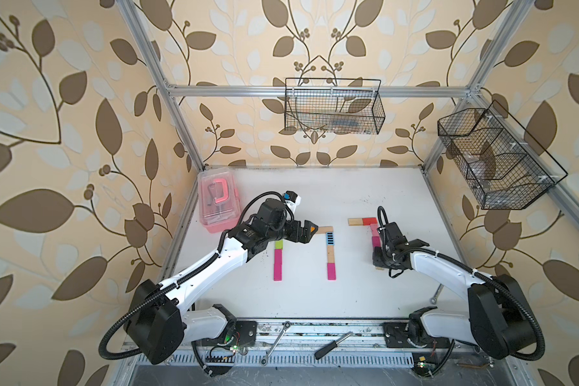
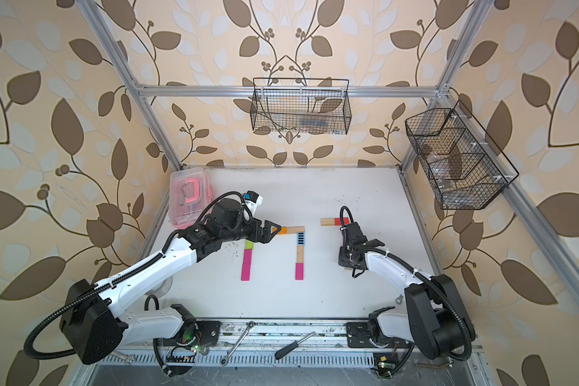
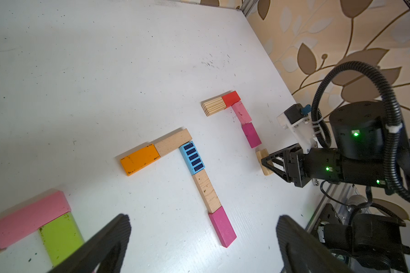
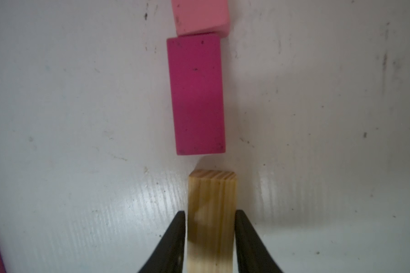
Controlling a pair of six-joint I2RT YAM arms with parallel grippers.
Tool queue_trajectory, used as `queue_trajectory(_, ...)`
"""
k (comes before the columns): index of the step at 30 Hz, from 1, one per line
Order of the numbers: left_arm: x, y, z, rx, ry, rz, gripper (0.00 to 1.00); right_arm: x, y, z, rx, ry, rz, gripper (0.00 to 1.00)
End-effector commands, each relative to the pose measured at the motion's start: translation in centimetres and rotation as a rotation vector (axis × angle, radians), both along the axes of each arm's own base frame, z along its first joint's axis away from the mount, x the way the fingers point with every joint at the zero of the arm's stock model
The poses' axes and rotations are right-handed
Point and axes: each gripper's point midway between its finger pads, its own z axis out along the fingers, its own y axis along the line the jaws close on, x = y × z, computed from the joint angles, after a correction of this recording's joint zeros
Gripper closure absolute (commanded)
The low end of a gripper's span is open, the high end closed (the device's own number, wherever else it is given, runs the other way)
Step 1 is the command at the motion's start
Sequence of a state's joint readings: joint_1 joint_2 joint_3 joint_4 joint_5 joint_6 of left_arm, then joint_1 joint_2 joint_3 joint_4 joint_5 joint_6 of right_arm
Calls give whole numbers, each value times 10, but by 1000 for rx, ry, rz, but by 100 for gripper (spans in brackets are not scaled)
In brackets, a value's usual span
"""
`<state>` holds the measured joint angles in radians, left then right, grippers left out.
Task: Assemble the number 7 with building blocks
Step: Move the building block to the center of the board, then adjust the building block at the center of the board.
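Note:
Three block figures lie on the white table (image 1: 315,187). The middle one runs orange (image 3: 140,159), wood, blue striped (image 3: 192,157), wood, magenta (image 3: 223,227). To its left lie pink (image 3: 31,217) and lime green (image 3: 59,236) blocks. At the right, a wood block (image 3: 213,106), red (image 3: 231,98), pink (image 3: 242,113) and magenta (image 4: 197,94) form a corner. My right gripper (image 4: 211,212) is shut on a plain wood block (image 4: 212,193), just short of that magenta end. My left gripper (image 1: 311,230) hovers open near the orange block, holding nothing.
A pink translucent box (image 1: 218,207) stands at the back left of the table. Two wire baskets (image 1: 335,107) (image 1: 495,157) hang on the frame above. Wrenches (image 1: 274,344) and a screwdriver (image 1: 333,346) lie on the front rail.

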<state>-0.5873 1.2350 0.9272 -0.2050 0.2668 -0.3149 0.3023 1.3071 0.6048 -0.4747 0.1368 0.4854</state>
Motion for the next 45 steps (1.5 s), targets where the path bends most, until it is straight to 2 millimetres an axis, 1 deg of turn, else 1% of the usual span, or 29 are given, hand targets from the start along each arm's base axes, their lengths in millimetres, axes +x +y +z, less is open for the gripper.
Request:
queue_trajectory(1,4,-3,19,-41,-48,-15,1,3,1,-4,17,-4,-12,63)
queue_trajectory(4,4,-1,19,-37,-50,-11,1,11,-1,2,-13,-7,-5,62)
queue_trajectory(7,4,0,17,-31,-48,-5,1,14,-1,7,-38,11,14,56)
queue_trajectory(10,5,-1,16,-31,-41,-7,1,19,-6,26,-101,-3,22,42)
queue_trajectory(12,6,-3,15,-31,-35,-13,1,27,-2,42,-91,-35,42,34)
queue_trajectory(14,6,-7,15,-41,-27,-25,1,35,-1,51,-73,-54,53,32)
queue_trajectory(16,6,-13,12,-56,-9,-52,1,42,-3,56,-62,-62,57,29)
queue_trajectory(19,7,-27,4,-98,41,-90,1,50,-18,58,-24,-70,29,26)
queue_trajectory(22,7,-46,-7,-119,82,-123,1,57,-30,63,49,-102,5,19)
queue_trajectory(23,7,-54,-11,-110,93,-134,1,59,-36,66,64,-119,-7,14)
queue_trajectory(24,6,-65,-22,-94,118,-151,1,60,-43,70,66,-136,-26,12)
queue_trajectory(26,2,-86,-34,-75,147,-187,1,60,-59,73,44,-165,-77,5)
queue_trajectory(28,-1,-106,-46,-64,177,-213,1,58,-71,77,44,-202,-121,0)
queue_trajectory(31,-1,-135,-66,-51,219,-236,1,56,-82,78,90,-247,-158,0)
queue_trajectory(34,0,-156,-91,9,234,-227,2,55,-88,73,159,-256,-180,0)
queue_trajectory(35,-1,-164,-98,26,244,-237,5,54,-90,70,179,-257,-182,0)
queue_trajectory(38,0,-183,-115,41,275,-255,18,54,-93,66,227,-275,-192,0)
queue_trajectory(41,5,-195,-124,17,290,-252,28,56,-91,61,264,-285,-187,0)
queue_trajectory(45,13,-210,-137,29,305,-241,38,56,-85,56,299,-289,-178,0)
